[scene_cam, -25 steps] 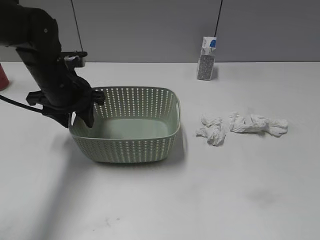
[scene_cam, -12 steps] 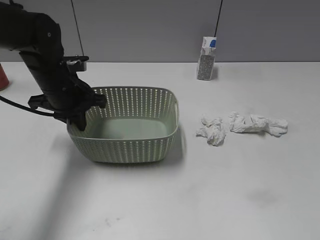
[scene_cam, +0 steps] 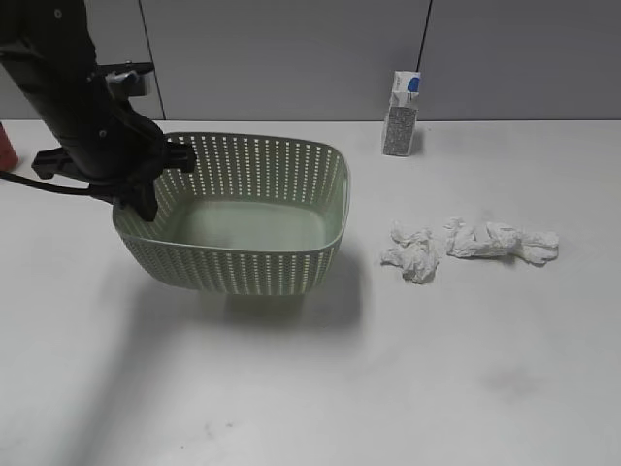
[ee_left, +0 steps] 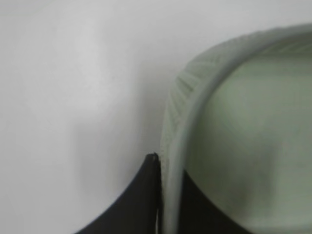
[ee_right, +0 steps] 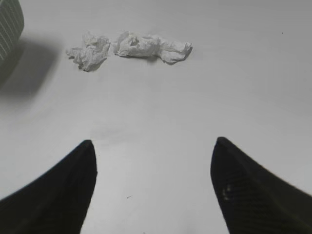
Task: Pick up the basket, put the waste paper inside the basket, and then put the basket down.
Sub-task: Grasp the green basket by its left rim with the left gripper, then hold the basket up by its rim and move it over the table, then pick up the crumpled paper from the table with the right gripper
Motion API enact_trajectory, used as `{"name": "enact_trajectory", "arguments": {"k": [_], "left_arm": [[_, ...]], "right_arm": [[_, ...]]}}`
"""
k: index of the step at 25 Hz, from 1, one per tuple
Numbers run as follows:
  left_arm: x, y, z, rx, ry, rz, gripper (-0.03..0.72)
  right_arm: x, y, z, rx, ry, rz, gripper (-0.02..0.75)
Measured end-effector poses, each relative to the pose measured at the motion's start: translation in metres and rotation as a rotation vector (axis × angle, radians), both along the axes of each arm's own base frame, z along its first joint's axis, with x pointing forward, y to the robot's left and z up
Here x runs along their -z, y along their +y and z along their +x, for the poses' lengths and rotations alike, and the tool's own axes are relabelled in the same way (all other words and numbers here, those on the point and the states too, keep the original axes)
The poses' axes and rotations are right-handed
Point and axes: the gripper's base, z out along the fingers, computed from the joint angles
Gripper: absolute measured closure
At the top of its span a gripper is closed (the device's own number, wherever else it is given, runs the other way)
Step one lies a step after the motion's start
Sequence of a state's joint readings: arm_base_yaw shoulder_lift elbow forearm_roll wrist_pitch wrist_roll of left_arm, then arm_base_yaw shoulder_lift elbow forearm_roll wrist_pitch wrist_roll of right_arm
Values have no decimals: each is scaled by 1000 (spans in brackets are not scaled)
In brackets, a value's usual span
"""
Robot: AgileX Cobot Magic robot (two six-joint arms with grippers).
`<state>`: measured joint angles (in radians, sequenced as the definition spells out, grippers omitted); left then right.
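Left hand (scene_cam: 146,189) clamped on the left rim of the basket (scene_cam: 243,228); the basket hangs tilted off the surface (scene_cam: 310,388), shadow beneath. Right of the basket, well apart from that hand, the waste paper: compact wad (scene_cam: 411,251), then the longer twisted wad (scene_cam: 502,240) just beyond. Right hand (ee_right: 153,146) spread wide, holding nothing, wads far ahead of it. Carton (scene_cam: 402,113) upright at the back.

Matte black left arm (scene_cam: 73,107), black cable trailing (pale fitting on top); tapered black fingers (ee_right: 253,190).
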<state>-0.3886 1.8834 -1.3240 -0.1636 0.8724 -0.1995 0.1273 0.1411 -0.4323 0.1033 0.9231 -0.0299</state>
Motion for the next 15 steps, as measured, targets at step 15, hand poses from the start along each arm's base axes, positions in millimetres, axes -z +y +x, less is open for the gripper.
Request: {"name": "enact_trajectory", "arguments": {"k": [15], "left_arm": [[0,1,-6,-2,48,11,685]], "right_arm": [[16,44,238,-95,483,11,237]]}}
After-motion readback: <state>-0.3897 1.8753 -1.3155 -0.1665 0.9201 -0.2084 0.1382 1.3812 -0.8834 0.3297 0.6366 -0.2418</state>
